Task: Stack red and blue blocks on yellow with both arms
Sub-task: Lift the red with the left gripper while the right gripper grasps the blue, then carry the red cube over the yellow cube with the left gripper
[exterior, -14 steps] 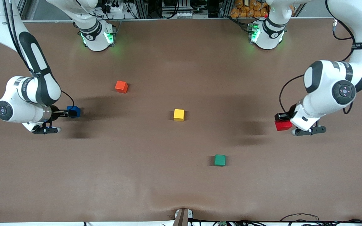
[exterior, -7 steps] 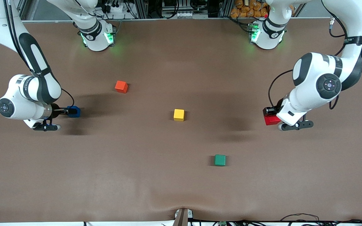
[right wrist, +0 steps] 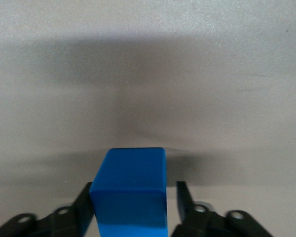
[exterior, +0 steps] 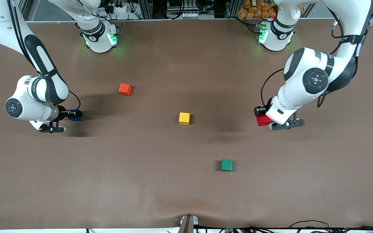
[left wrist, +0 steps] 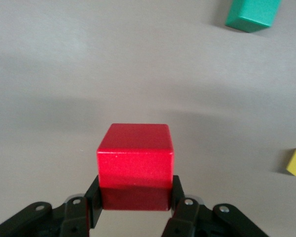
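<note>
1. Nearest the front camera, a green cube [exterior: 227, 165] sits alone on the brown counter [exterior: 141, 181]. It plays no part in the stack.
2. Farther from the camera, about mid-counter, the yellow cube [exterior: 184, 118] rests by itself with nothing on top of it. The stack has not been started.
3. Toward the left arm's end of the counter, the left pincer [exterior: 263, 117] is closed on the red cube [exterior: 263, 120]. The left wrist view shows the cube [left wrist: 135, 165] squeezed between both fingers [left wrist: 94, 200], apparently lifted clear of the counter, well apart from the yellow cube.
4. Toward the right arm's end, the right pincer [exterior: 73, 114] has the blue cube [exterior: 75, 115] between its fingers. In the right wrist view one finger [right wrist: 84, 207] touches the cube [right wrist: 130, 190], while a narrow gap shows at the other, so the grip looks loose or unfinished.
5. Farthest from the camera, an orange-red cube [exterior: 125, 89] lies untouched.
6. My judgement: both pick-ups are done or nearly done; carrying and placing both cubes on yellow remain.
</note>
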Robot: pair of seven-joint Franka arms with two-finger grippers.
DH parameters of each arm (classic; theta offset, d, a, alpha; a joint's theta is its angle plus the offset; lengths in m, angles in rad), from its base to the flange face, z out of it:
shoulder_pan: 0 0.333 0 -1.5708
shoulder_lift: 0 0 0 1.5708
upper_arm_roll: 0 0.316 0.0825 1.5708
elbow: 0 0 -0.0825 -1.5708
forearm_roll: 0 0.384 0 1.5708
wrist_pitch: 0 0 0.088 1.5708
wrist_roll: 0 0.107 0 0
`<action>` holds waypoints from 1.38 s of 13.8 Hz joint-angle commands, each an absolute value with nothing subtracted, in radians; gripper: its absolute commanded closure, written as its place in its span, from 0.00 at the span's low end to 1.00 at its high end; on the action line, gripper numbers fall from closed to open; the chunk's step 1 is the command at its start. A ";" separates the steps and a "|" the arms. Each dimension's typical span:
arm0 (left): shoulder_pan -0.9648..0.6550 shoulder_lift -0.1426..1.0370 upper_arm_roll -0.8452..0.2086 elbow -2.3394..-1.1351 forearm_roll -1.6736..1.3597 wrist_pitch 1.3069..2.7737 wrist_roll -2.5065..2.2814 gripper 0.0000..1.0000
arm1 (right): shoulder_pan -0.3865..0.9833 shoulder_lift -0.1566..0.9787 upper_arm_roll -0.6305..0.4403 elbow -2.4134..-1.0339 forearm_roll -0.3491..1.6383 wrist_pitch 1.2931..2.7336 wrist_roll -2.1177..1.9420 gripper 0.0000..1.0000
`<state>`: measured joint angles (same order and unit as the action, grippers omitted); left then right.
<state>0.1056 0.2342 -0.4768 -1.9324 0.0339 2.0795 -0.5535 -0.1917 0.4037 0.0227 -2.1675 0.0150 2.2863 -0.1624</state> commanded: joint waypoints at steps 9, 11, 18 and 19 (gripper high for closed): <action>-0.038 0.345 -0.495 -1.885 0.029 2.077 -0.745 1.00 | -0.202 0.394 0.031 -2.177 0.020 2.299 -0.173 1.00; -0.075 0.391 -0.495 -1.855 0.032 2.103 -0.799 1.00 | -0.204 0.396 0.031 -2.175 0.020 2.299 -0.173 1.00; -0.248 0.552 -0.488 -1.643 0.046 2.103 -0.877 1.00 | -0.207 0.396 0.032 -2.160 0.020 2.286 -0.170 1.00; -0.265 0.573 -0.485 -1.619 0.051 2.103 -0.877 1.00 | -0.207 0.396 0.032 -2.154 0.020 2.280 -0.170 1.00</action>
